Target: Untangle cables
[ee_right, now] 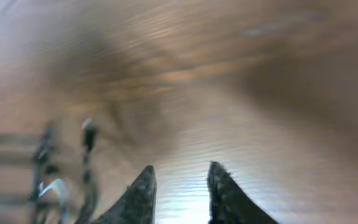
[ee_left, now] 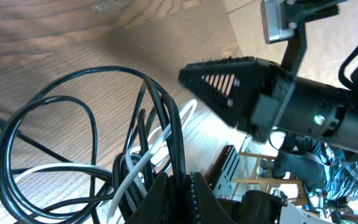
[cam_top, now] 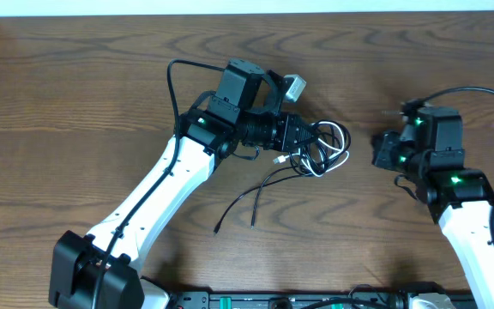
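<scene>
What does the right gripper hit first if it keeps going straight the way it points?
Probably the cables. The right gripper points left across bare table toward that tangle, and its wrist view shows them blurred, left of centre, so it could pass beside them.

No readable text, labels, brands or numbers anywhere: not on the arms, the cables, or the wooden surface.
</scene>
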Robot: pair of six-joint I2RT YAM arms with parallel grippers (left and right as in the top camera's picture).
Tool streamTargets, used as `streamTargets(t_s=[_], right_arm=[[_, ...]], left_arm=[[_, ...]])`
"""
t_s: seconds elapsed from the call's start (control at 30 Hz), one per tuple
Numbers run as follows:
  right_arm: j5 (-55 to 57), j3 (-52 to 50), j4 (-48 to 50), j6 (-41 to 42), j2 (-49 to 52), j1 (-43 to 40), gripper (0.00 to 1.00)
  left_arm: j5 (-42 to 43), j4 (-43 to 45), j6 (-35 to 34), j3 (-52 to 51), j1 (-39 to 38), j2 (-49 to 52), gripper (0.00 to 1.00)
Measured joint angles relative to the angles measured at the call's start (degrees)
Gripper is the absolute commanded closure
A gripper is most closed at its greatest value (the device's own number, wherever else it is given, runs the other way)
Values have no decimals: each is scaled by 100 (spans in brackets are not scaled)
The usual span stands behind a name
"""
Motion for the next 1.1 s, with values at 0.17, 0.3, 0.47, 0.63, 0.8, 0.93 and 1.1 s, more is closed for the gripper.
streamTargets(t_s=[0.17,0.3,0.47,0.63,0.8,0.93,1.1], right_arm=[[-1078,11,979,-240,-61,-221,45],[-2872,20,1440,-743,-254,-201,30],[-3464,31,1005,-1276,-229,76,31],[-3390,31,876,-1493,122,313,72],[-3285,31,938,-1550,409,365,99],[-3018,31,1049,-1440,389,306,99],[-2179,31,859,-1150,74,-179,99]], left_arm=[[-26,-2,0,0,0,0,93],[-57,-9,0,0,0,0,93],[-70,-20,0,0,0,0,92],[-72,-22,0,0,0,0,93],[-72,-26,0,0,0,0,93],[-378,-293,57,0,-4,0,93],[-2253,-1257,337,0,-24,-2,92]])
